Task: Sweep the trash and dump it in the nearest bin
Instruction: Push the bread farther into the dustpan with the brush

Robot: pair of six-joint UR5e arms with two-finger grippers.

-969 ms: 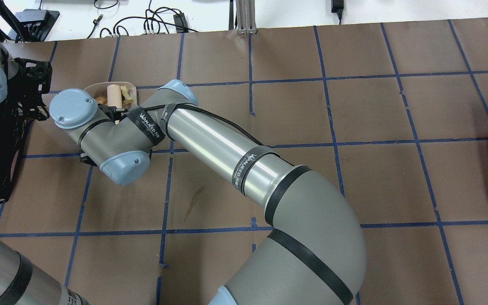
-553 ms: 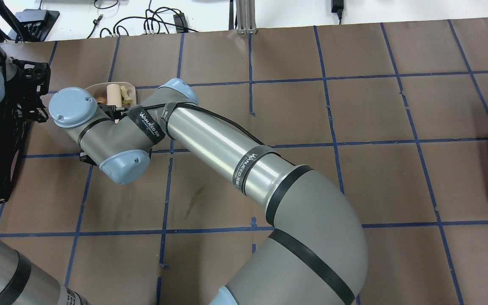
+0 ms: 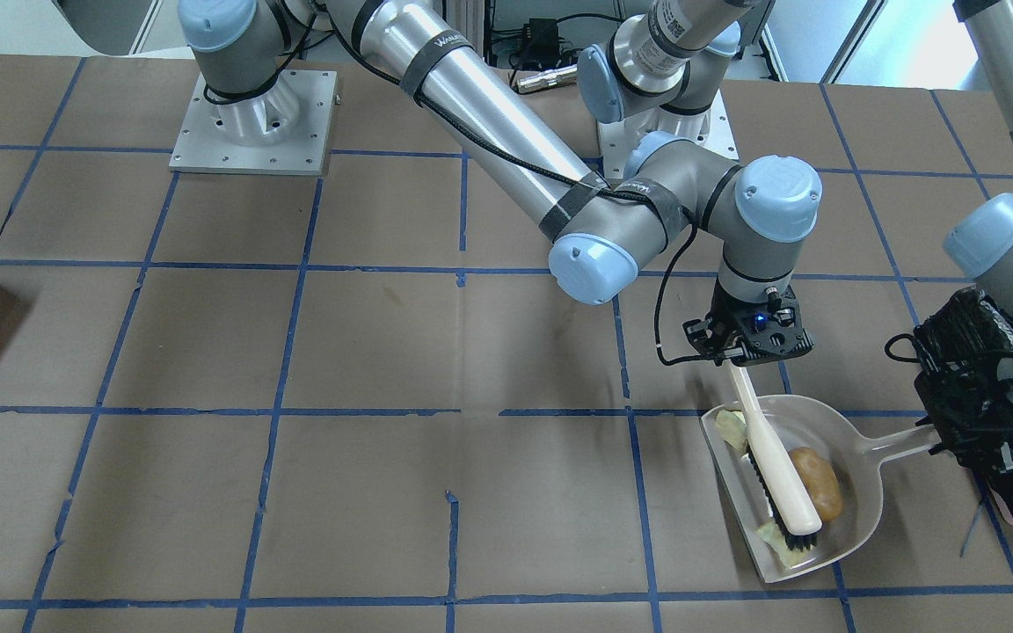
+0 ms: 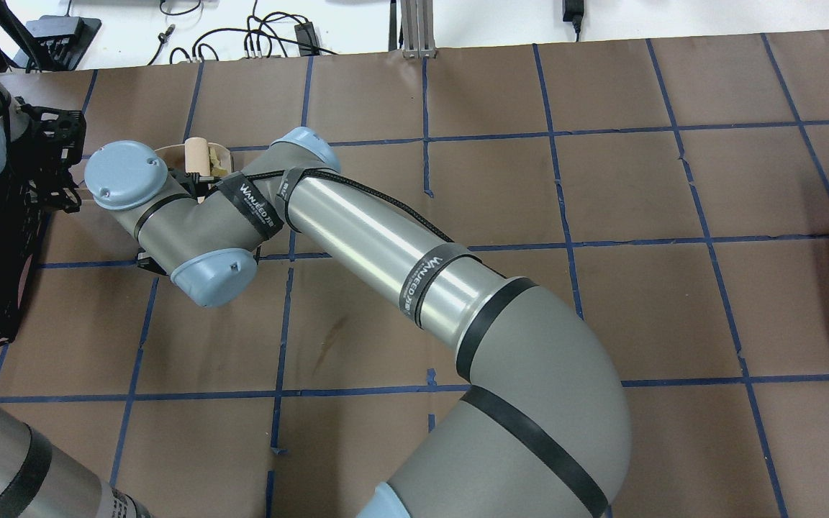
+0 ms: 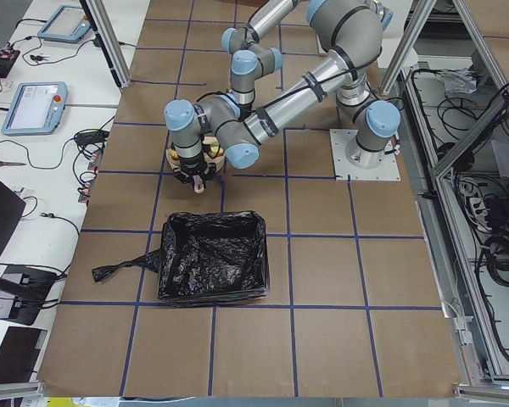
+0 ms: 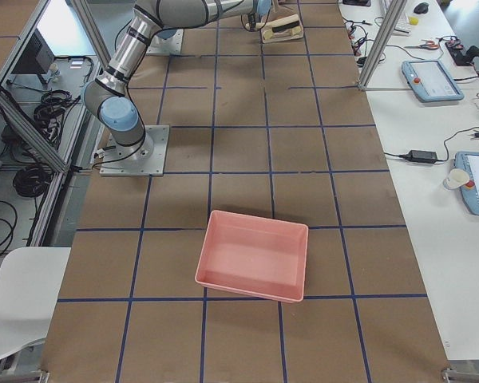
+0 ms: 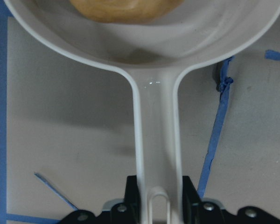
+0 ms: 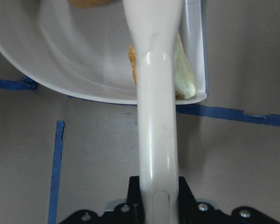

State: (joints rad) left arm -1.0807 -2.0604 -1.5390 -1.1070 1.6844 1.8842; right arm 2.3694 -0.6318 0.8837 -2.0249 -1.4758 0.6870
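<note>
The trash lay in the dustpan (image 3: pixel 863 503). A tan-and-orange lump (image 3: pixel 816 483) sat near the back wall, a pale yellow-green scrap (image 3: pixel 732 428) at one corner of the mouth, and another pale bit (image 3: pixel 777 534) under the bristles. Whether the lump was one piece or two pressed together was hard to tell. The brush (image 3: pixel 779 475) lay across the pan's mouth with its bristles inside, and the right pincer (image 3: pixel 742 356) was clamped on its handle. The left pincer (image 7: pixel 156 205) gripped the end of the pan's handle.

The pan's long axis ran along the table (image 3: pixel 383 352), with the mouth pointing toward the robot's right. The handle pointed toward the robot's left, where the bin (image 5: pixel 212 267) stood near, just past the left pincer. The left arm was the nearer one. The dump would probably need the pan lifted, drawn handle-first over the black bag, and then tipped.
</note>
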